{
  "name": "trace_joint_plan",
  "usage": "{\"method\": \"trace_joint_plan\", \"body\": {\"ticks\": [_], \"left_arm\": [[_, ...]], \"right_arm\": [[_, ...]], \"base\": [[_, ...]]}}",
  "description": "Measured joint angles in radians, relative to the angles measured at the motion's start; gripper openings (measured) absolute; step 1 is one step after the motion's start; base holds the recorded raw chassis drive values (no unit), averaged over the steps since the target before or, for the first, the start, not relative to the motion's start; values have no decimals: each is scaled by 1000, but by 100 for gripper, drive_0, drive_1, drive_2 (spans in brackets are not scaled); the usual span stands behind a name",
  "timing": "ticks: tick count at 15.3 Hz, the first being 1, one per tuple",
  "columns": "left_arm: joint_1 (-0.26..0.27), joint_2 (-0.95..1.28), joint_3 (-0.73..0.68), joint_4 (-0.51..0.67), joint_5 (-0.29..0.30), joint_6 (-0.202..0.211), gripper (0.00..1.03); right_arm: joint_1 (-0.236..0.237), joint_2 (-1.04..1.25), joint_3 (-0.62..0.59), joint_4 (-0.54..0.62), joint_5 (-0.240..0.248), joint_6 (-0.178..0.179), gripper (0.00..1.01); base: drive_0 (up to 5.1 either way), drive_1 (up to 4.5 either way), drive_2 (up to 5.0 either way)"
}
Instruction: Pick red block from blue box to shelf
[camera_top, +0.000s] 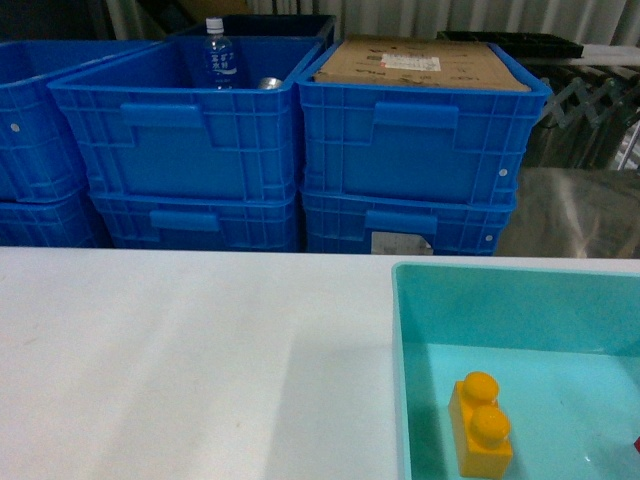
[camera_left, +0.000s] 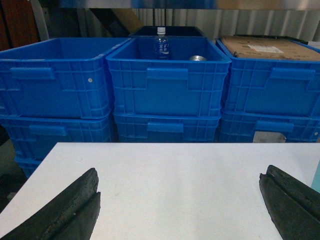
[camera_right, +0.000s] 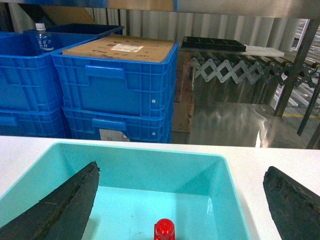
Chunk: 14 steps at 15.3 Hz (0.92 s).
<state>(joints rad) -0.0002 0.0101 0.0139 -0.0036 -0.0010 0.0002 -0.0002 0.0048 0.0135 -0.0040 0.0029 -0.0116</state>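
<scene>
The red block (camera_right: 164, 231) stands on the floor of the blue box (camera_right: 150, 167), at the bottom edge of the right wrist view, so only its top stud shows. My right gripper (camera_right: 180, 202) hangs open above the box. Its left finger is over the box's left side and its right finger is out past the right rim, over the table. My left gripper (camera_left: 179, 200) is open over bare white table with nothing between its fingers. The head view shows the blue box (camera_top: 400, 340) at the lower right but neither gripper. The steel shelf (camera_right: 235, 120) runs across the top of the wrist views, above the table.
A yellow two-stud brick (camera_top: 480, 425) lies in the blue box. Stacked dark blue crates (camera_top: 190, 140) stand behind the white table (camera_top: 180, 350); one holds a water bottle (camera_top: 218, 55) and another has cardboard (camera_top: 420, 62) on top. An accordion conveyor (camera_right: 240, 67) stands behind the table.
</scene>
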Motion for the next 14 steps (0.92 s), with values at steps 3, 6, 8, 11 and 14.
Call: {"method": "trace_joint_plan", "body": {"ticks": [3,6,8,11,14], "left_arm": [[0,0,0,0,0,0,98],[0,0,0,0,0,0,98],[0,0,0,0,0,0,98],[0,0,0,0,0,0,98],[0,0,0,0,0,0,98]], "right_arm": [[0,0,0,0,0,0,98],[0,0,0,0,0,0,98],[0,0,0,0,0,0,98],[0,0,0,0,0,0,98],[0,0,0,0,0,0,98]], "base": [[0,0,0],[0,0,0],[0,0,0],[0,0,0],[0,0,0]]}}
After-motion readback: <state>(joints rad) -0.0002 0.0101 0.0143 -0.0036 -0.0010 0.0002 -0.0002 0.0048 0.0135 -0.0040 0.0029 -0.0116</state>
